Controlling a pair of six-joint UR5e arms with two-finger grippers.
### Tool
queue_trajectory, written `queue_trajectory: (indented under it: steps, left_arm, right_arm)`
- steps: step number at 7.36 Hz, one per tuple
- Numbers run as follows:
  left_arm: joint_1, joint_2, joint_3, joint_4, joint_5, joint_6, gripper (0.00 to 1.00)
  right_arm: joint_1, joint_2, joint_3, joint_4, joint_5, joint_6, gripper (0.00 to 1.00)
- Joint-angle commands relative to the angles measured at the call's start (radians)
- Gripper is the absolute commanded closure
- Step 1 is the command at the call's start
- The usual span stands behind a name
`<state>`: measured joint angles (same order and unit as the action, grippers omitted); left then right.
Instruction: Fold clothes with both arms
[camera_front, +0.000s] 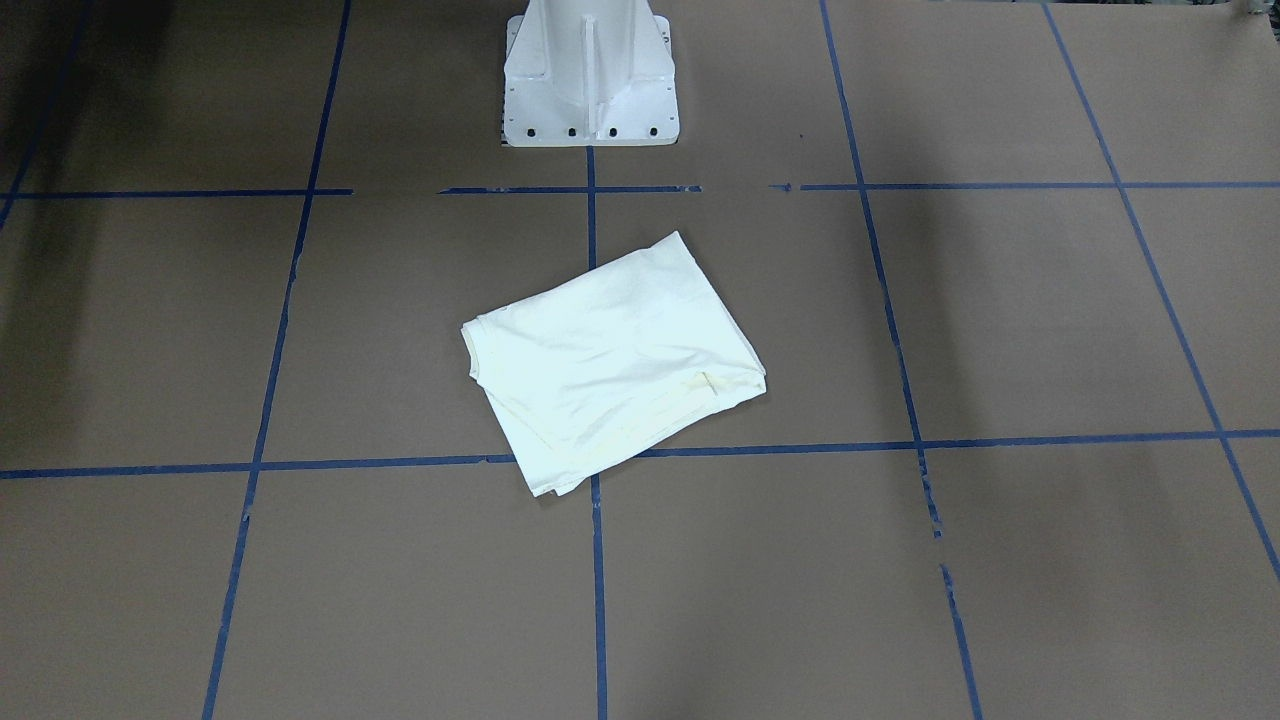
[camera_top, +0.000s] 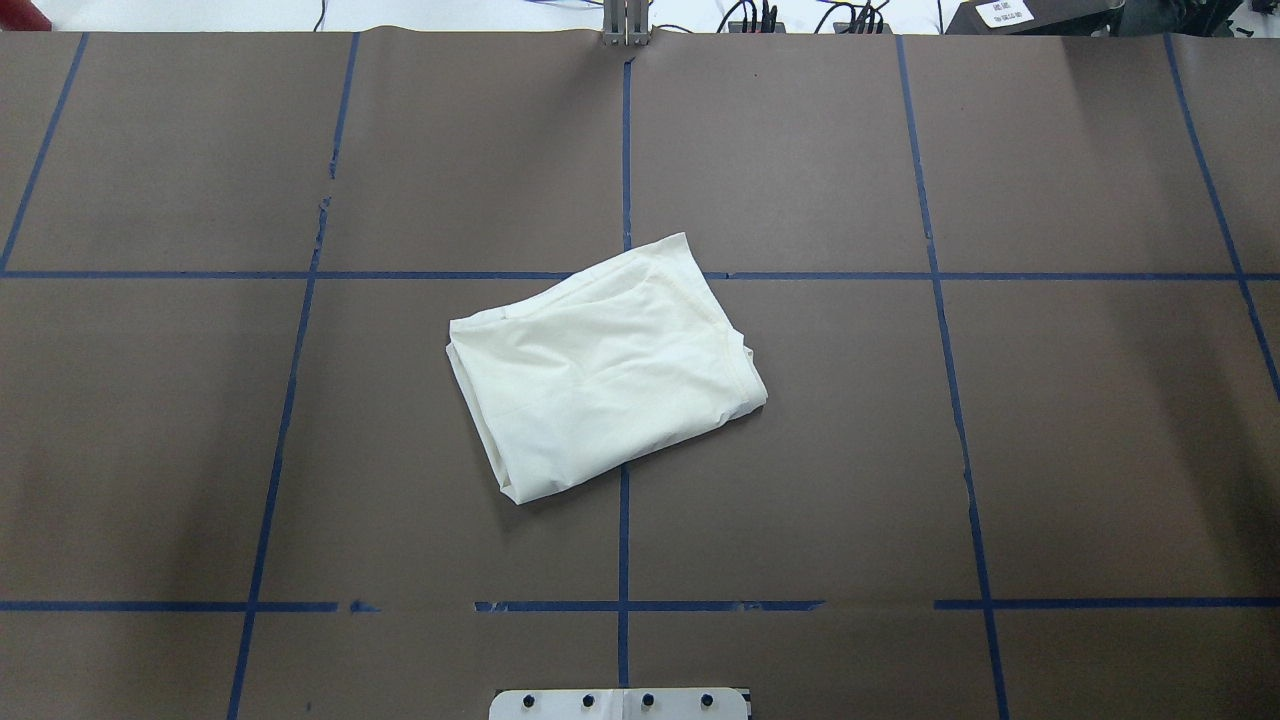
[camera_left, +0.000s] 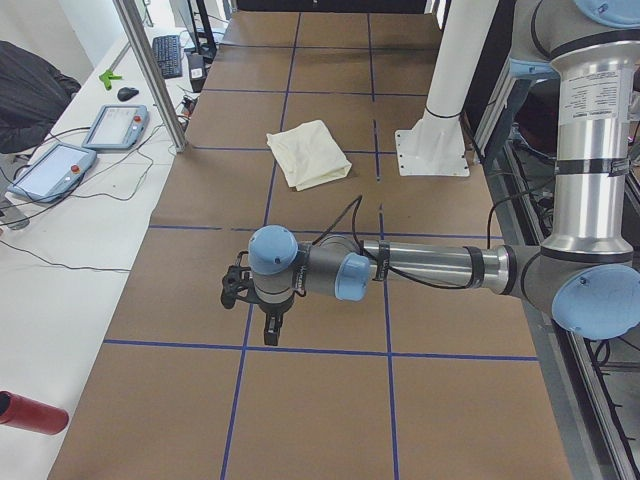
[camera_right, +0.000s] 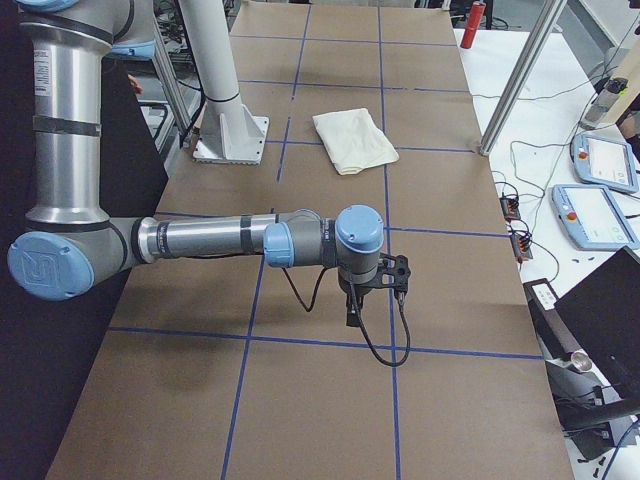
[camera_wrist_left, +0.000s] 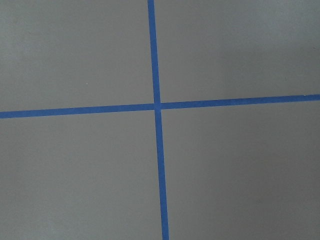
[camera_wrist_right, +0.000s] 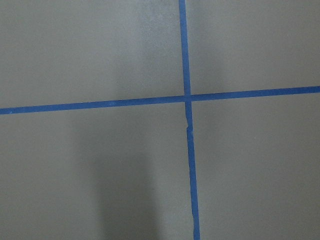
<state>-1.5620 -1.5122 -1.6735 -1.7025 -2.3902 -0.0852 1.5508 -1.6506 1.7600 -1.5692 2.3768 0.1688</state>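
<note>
Any pinch now could spill the folded T-shirt's (camera_top: 600, 365) loose layers; left end effector (camera_left: 269, 326) and right end effector (camera_right: 352, 308) hang well away, opening impossible to tell.

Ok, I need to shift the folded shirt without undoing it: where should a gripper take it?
Probably the smooth folded edge nearest the base, approached low from that side: the layers of the shirt seem joined there. The far edge shows loose stacked hems, which are likely to peel apart.
</note>
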Motion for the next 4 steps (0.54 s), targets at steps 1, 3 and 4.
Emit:
queue_trajectory:
  steps: [1,3,4]
  left_arm:
    - [-0.007,0.001,-0.002,0.000,0.000,0.001,0.00]
    - [-0.007,0.001,-0.002,0.000,0.000,0.001,0.00]
    - [-0.007,0.001,-0.002,0.000,0.000,-0.001,0.00]
  right_arm:
    - [0.000,0.000,-0.002,0.000,-0.001,0.000,0.00]
    - [0.000,0.000,-0.008,0.000,-0.001,0.002,0.00]
    - [0.000,0.000,-0.008,0.000,-0.001,0.002,0.00]
